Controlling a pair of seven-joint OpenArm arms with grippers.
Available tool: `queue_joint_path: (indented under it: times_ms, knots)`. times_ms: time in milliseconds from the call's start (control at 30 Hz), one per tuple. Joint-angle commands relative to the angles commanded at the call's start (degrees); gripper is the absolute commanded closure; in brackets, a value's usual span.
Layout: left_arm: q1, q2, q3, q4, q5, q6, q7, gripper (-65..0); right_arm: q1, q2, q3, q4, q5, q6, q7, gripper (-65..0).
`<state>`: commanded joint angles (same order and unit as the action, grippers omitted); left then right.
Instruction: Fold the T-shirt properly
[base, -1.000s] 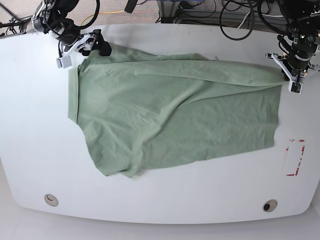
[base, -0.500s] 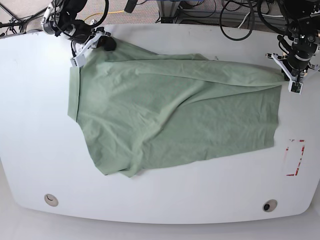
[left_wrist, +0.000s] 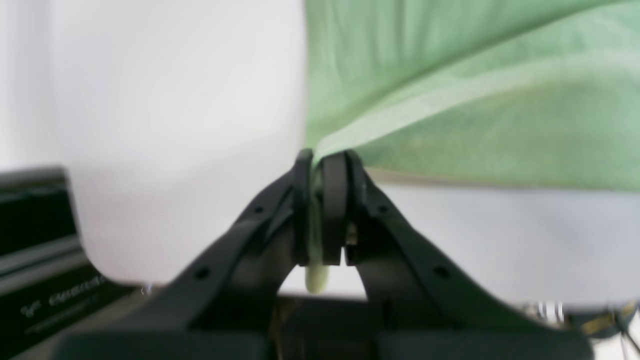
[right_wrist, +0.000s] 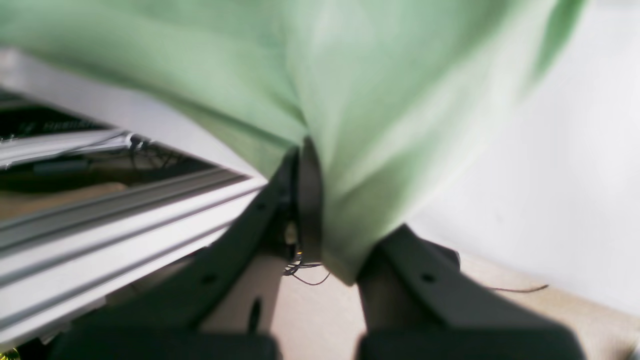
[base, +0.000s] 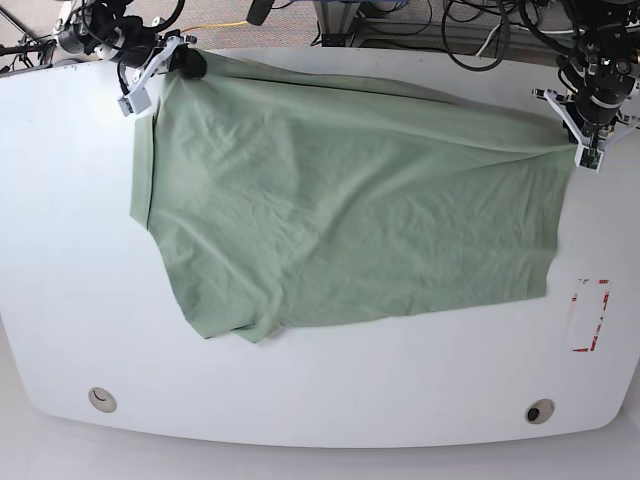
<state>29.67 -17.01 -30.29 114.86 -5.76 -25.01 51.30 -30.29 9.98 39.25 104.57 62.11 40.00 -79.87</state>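
Observation:
The pale sage-green T-shirt (base: 340, 200) lies spread over the white table (base: 60, 250), stretched along its far edge between both arms. At the far right of the base view my left gripper (base: 584, 152) is shut on a corner of the shirt; the left wrist view shows green cloth (left_wrist: 450, 100) pinched between the black fingers (left_wrist: 334, 200). At the far left my right gripper (base: 168, 62) is shut on the other far corner, and fabric (right_wrist: 350, 100) drapes over its fingers (right_wrist: 307, 200) in the right wrist view. A folded sleeve sticks out at the near left (base: 225, 320).
Cables and an aluminium frame (base: 400, 25) run behind the table's far edge. A red-marked label (base: 590, 315) is stuck at the right. Two round inserts (base: 101, 400) (base: 540, 411) sit near the front edge.
Both grippers have pulled the shirt's far edge back toward the table's rear. The right gripper moved up and left, and the folded-over top layer has opened out flatter.

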Motion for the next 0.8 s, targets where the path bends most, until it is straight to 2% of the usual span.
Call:
queue_joint_path:
  times_ms: [167, 400, 800]
  knots:
    - [0.97, 0.09, 0.00, 0.00, 0.00, 0.00, 0.00, -0.4, -1.58, 3.78, -0.18, 0.00, 5.89, 0.00, -0.13, 0.0]
    - [-0.53, 0.26, 0.26, 0.18, -0.44, 0.00, -0.18, -0.4, -1.41, 5.71, -0.18, 0.00, 13.01, 0.00, -0.13, 0.0]
    - [-13.89, 0.26, 4.31, -1.14, 0.09, 0.00, -0.09, -0.7, 9.49, 5.89, -0.26, -5.63, 10.73, 0.00, -0.13, 0.0]
